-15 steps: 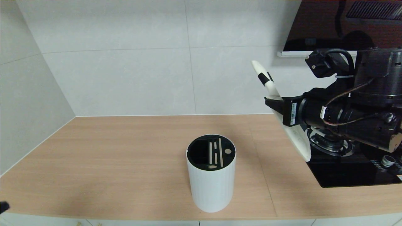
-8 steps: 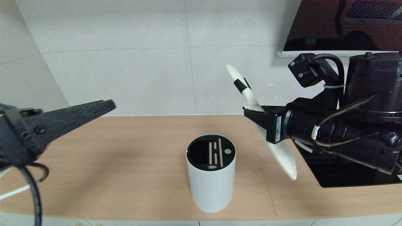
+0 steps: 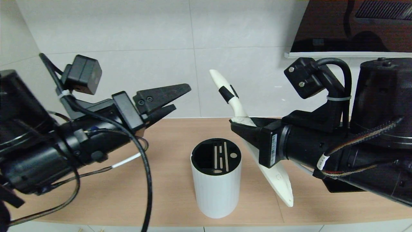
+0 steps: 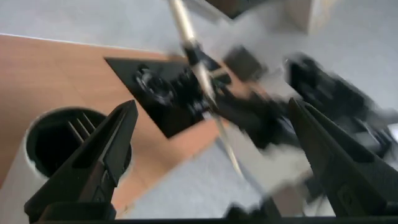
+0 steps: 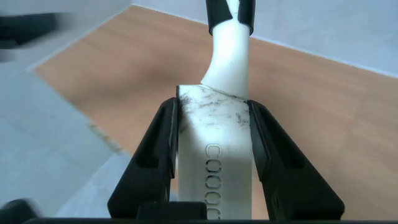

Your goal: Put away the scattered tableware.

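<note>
White utensil (image 3: 279,178) is sitting in my right gripper (image 3: 239,124), and I am squeezing it tight around its middle, with one finger on each narrow edge (image 5: 216,134). I am holding it up in the air, just to the right of the white holder (image 3: 217,190). It is tilting: the wide, pointy end is hanging down low beside the holder's right wall, not touching it, and the thin end with the black band is pointing up, higher than the holder's top. My right gripper (image 5: 213,109) is sitting a little above the holder's rim, on its right. My left gripper (image 3: 180,96) is hanging in the air up and to the left of the holder, with its tips pointing toward the utensil. Its two fingers are spreading wide apart, and they are gripping nothing (image 4: 211,109). The holder (image 4: 26,155) is standing upright on the wooden counter (image 3: 161,135), between my two grippers. Its black top is showing a big square hole on the left, and thin slots and small round holes on the right.
</note>
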Available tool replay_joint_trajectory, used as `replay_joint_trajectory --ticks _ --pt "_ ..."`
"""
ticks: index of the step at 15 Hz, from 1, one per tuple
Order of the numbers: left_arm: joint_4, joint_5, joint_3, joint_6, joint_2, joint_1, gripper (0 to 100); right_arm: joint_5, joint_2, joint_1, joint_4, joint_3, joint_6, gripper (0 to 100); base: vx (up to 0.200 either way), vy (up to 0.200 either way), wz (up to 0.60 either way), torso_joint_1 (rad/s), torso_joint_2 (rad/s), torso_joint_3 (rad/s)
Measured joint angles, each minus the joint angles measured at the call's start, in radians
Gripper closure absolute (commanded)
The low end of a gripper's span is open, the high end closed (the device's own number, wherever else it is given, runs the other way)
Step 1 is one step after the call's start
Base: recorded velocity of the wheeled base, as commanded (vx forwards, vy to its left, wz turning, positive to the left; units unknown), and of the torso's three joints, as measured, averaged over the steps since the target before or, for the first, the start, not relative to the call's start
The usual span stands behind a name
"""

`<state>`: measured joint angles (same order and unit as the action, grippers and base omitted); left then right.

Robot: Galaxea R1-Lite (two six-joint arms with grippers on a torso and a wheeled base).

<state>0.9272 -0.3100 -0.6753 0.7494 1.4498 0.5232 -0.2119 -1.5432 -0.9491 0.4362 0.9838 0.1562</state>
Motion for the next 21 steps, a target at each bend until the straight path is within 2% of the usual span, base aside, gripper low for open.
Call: replay_joint_trajectory --ticks 2,4,5,9,15,21 --pt "0.105 0.063 -0.006 0.021 0.087 0.056 0 0.0 -0.001 -0.02 0.0 -0.004 0.0 100 0.0 0.0 0.0 0.0 0.0 0.0" --pt "0.114 0.064 -0.009 0.065 0.124 0.08 0 0.0 -0.004 -0.028 0.0 -0.005 0.0 100 0.0 0.0 0.0 0.0 0.0 0.0" --pt "0.122 0.065 -0.01 0.072 0.133 0.086 0 0.0 -0.006 -0.034 0.0 -0.005 0.0 100 0.0 0.0 0.0 0.0 0.0 0.0" --pt "0.166 0.07 -0.013 0.078 0.154 0.109 0 -0.005 -0.026 -0.059 0.002 -0.006 0.001 100 0.0 0.0 0.0 0.0 0.0 0.0" --pt "0.167 0.075 -0.032 0.077 0.17 0.118 0 -0.014 -0.049 -0.086 0.08 -0.017 0.0 100 0.0 0.0 0.0 0.0 0.0 0.0" --pt "0.167 0.074 -0.033 0.079 0.174 0.118 0 -0.015 -0.073 -0.1 0.091 -0.027 0.0 100 0.0 0.0 0.0 0.0 0.0 0.0"
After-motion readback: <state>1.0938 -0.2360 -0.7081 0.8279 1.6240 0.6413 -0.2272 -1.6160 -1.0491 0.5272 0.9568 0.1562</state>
